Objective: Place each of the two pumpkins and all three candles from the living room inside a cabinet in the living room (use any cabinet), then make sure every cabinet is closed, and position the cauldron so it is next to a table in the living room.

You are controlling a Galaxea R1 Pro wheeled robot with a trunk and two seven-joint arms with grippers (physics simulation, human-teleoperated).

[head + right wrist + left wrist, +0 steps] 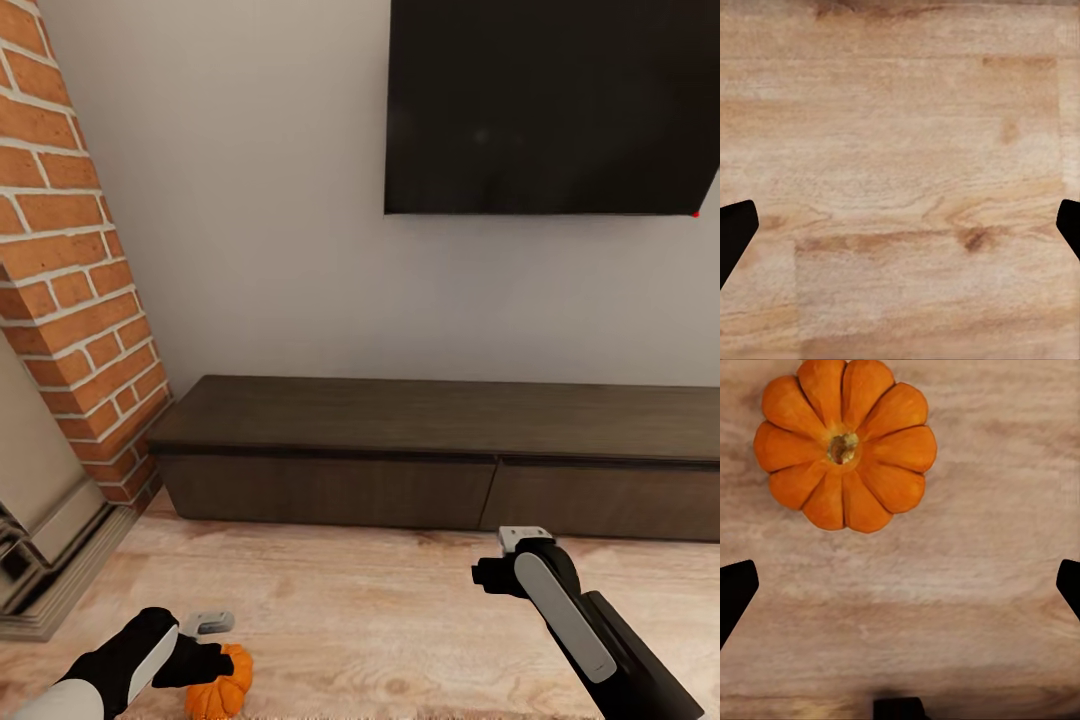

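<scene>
Orange and ribbed, the small squat pumpkin (844,444) sits on the pale wooden floor (900,150), directly below the left claw (900,585), whose fingers are spread wide with nothing between them. It looks rigid and light, but its rounded, waxy lobes could slip; squeezing across the widest part, fingertips settled into opposite grooves, seems safest. The right claw (900,225) hangs equally open over bare boards. The long dark brown wooden cabinet (440,455) stands ahead, fronts closed.

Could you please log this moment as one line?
left gripper: open above pumpkin on floor | right gripper: open, empty | cabinet: closed
</scene>
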